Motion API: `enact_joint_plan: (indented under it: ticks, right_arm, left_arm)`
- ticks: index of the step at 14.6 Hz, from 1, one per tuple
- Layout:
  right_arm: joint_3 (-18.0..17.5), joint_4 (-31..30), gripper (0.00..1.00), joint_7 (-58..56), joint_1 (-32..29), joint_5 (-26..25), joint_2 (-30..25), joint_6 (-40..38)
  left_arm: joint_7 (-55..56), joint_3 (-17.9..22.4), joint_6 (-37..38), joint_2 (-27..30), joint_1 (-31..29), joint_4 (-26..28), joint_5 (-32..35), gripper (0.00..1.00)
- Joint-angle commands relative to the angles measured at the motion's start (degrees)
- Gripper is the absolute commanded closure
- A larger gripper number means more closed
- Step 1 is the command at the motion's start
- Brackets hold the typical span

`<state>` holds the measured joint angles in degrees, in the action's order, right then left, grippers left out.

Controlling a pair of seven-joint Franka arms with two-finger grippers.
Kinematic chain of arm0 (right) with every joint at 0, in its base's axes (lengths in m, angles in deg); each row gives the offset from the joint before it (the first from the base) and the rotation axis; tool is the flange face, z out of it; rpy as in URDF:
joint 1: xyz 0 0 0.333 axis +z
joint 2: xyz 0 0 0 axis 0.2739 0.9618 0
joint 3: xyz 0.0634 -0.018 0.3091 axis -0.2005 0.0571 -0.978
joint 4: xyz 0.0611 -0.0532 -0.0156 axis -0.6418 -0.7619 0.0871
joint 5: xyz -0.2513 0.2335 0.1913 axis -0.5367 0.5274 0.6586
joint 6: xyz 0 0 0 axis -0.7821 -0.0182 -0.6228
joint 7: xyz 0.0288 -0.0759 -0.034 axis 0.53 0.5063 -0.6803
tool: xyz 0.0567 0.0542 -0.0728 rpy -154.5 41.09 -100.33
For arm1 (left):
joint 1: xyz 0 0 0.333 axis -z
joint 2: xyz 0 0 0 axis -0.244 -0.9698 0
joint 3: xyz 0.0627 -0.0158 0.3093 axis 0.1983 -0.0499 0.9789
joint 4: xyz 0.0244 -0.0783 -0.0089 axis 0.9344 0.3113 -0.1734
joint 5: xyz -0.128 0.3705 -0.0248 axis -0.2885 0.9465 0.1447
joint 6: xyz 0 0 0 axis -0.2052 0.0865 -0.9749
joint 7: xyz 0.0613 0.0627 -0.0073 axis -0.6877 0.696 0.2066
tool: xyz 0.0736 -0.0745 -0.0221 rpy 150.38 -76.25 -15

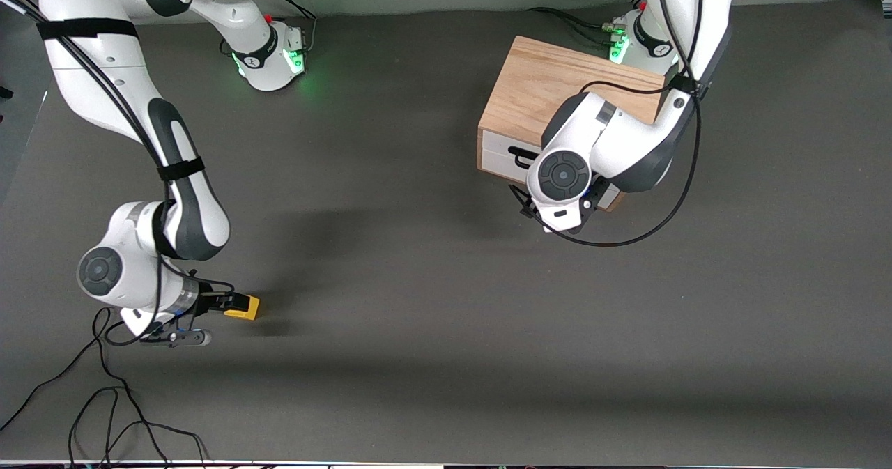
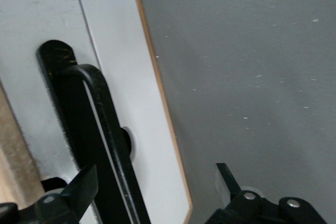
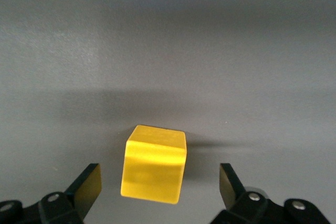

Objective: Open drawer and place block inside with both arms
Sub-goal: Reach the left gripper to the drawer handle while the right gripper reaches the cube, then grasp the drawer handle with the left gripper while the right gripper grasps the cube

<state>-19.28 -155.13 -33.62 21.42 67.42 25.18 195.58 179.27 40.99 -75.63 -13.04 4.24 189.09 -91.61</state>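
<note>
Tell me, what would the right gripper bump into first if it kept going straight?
Probably the yellow block: it sits on the table between the right gripper's open fingers, untouched, though depth is hard to judge.

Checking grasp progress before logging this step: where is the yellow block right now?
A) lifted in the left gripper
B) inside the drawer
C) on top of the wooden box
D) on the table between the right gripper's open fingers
D: the block sits on the table, untouched between the right gripper's open fingers.
</note>
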Motion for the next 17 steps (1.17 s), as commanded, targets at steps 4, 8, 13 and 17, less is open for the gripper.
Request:
enact_joint_plan:
  ticks: [4,8,13,17]
  right_arm:
    - [-0.1,-2.8,0.0,1.2,0.3,0.9,1.5,6.4]
    - [-0.7,-2.8,0.06,1.3,0.2,1.2,1.9,6.6]
    - [-0.9,-2.5,0.73,1.3,0.3,1.2,1.1,6.1]
    - [-1.4,-0.8,0.88,1.4,0.3,0.6,-1.7,1.4]
  left_arm:
    - [0.7,0.5,3.5,-1.4,1.0,0.7,-0.3,0.0]
    - [0.5,0.5,2.9,-2.8,0.6,0.5,-0.3,0.0]
    - [0.4,0.5,0.9,-5.0,0.8,-2.2,0.4,0.0]
    - [0.4,0.5,0.5,-6.4,0.7,-5.1,0.4,0.0]
